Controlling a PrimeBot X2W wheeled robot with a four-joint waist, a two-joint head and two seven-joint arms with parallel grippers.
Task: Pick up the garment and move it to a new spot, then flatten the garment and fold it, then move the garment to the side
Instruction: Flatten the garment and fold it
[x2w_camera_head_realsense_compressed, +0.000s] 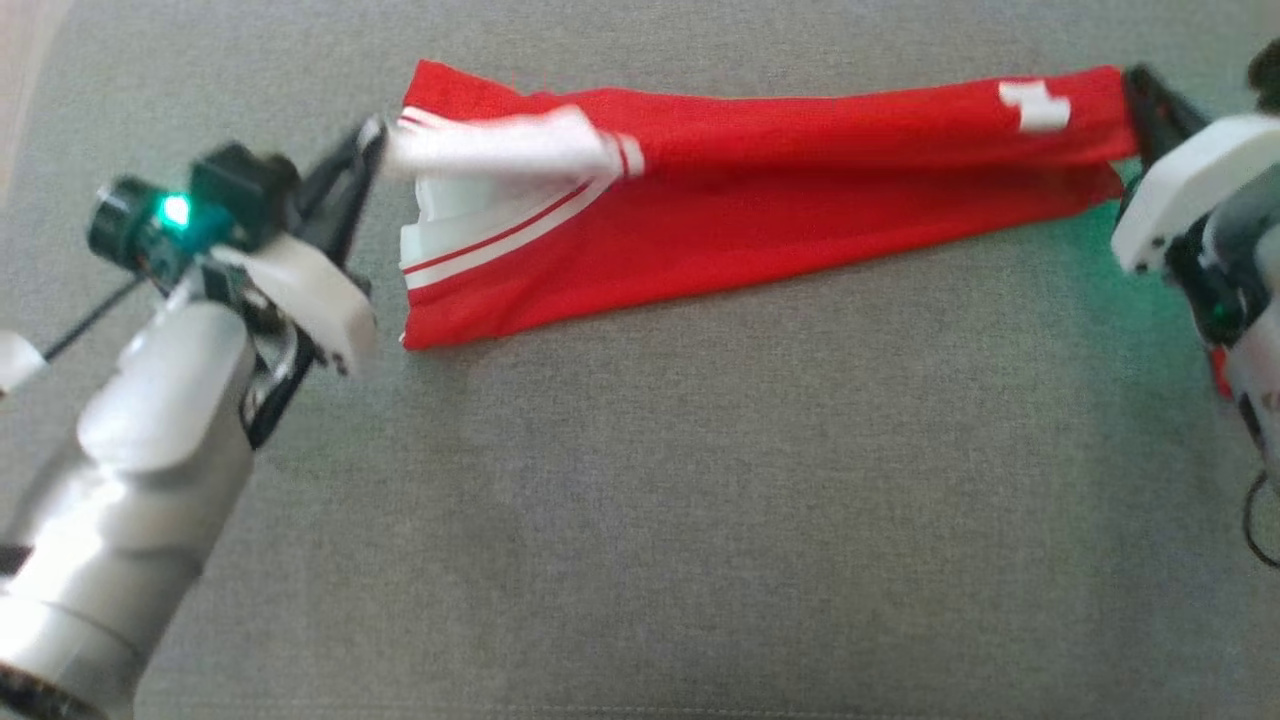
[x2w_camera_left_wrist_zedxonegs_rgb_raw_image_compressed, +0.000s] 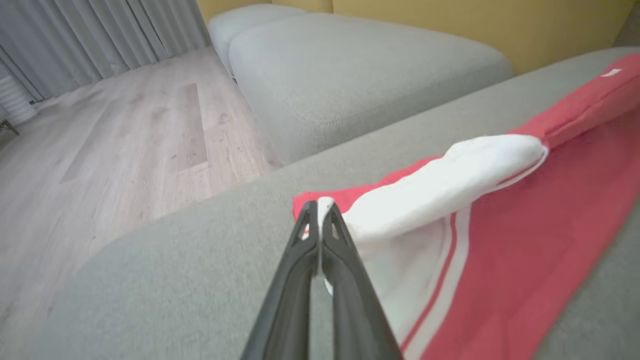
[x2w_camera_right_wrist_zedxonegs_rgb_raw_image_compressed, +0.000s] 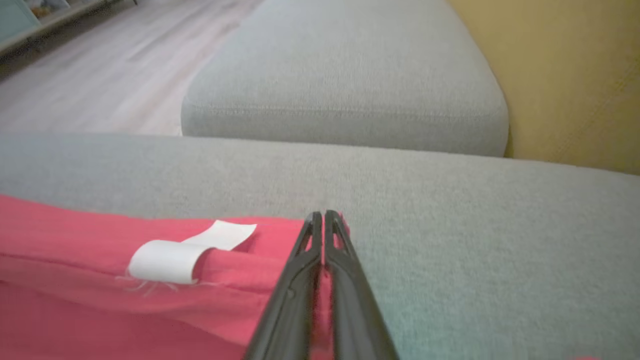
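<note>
Left claw clenched on the white-trimmed end of the long red fabric garment, right claw pinching the opposite end, cloth stretched across the frame's top on the grey upholstered cushion.

Your backdrop, left wrist view: grey fabric cushion lower left; second grey cushion top centre, yellow wall top right, wood floor left, curtains upper left.

Head camera looks down on the cushion; wrist cameras skim it closely, all sharing the garment.
</note>
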